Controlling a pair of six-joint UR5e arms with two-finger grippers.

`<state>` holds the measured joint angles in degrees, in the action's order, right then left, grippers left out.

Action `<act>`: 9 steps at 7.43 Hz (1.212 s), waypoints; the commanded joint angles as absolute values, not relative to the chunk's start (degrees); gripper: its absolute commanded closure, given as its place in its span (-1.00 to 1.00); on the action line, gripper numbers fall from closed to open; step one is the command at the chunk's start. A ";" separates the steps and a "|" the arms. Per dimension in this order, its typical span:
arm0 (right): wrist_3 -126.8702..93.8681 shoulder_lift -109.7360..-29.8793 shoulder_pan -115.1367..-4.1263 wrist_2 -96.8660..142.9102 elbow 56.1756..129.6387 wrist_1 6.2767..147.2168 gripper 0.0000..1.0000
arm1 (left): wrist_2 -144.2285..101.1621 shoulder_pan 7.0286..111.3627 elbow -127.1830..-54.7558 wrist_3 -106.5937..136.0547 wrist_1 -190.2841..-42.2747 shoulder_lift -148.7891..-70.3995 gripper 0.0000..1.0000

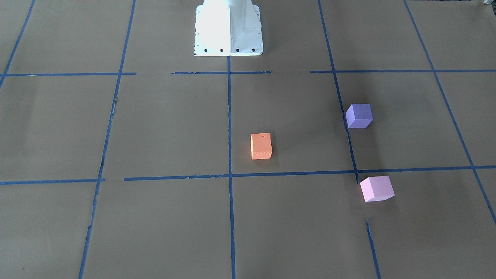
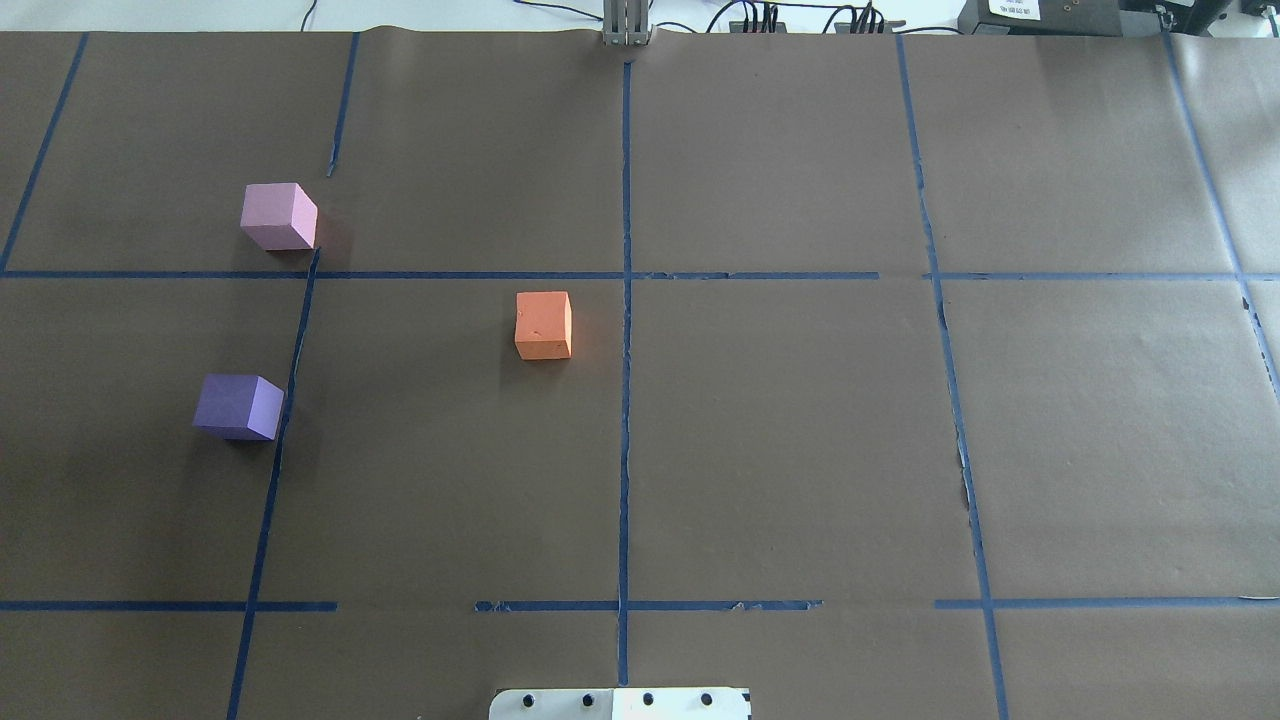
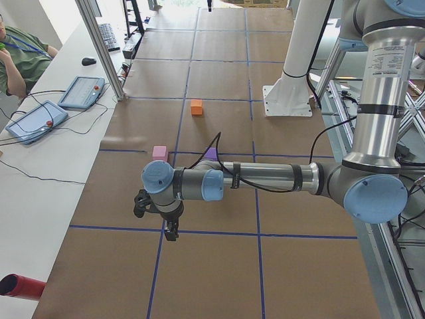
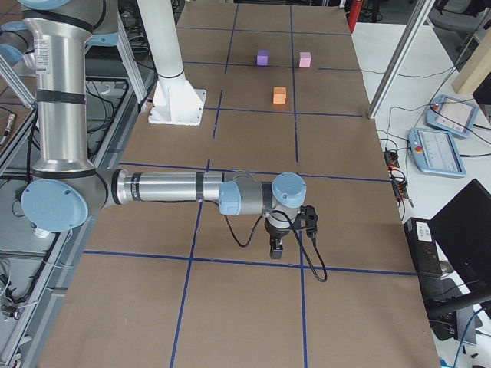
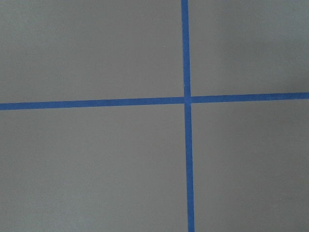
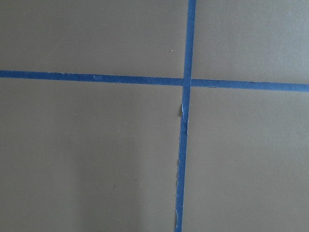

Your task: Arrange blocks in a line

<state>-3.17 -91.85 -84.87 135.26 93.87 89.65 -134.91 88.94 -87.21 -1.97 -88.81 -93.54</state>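
Observation:
The orange block (image 1: 261, 146) (image 2: 543, 325) lies near the table's middle, just on my left of the centre tape line. The violet-purple block (image 1: 359, 115) (image 2: 238, 406) and the pale pink block (image 1: 376, 188) (image 2: 278, 216) lie further to my left, the pink one farther from the base. All three stand apart on the brown paper. My left gripper (image 3: 171, 232) hangs over a tape crossing at the table's left end, far from the blocks. My right gripper (image 4: 276, 249) hangs over a crossing at the right end. I cannot tell whether either is open or shut. The wrist views show only tape lines.
The white robot base (image 1: 228, 29) (image 2: 620, 703) stands at the near middle edge. A blue tape grid (image 2: 626, 300) covers the brown paper. Teach pendants (image 3: 81, 92) (image 4: 445, 149) and cables lie on the side benches. An operator (image 3: 16, 50) sits beside the table.

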 commanded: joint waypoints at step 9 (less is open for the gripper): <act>-3.16 -91.85 -84.90 135.35 93.96 89.65 -1.00 | -136.39 74.83 -107.93 20.11 -82.12 -108.75 -1.00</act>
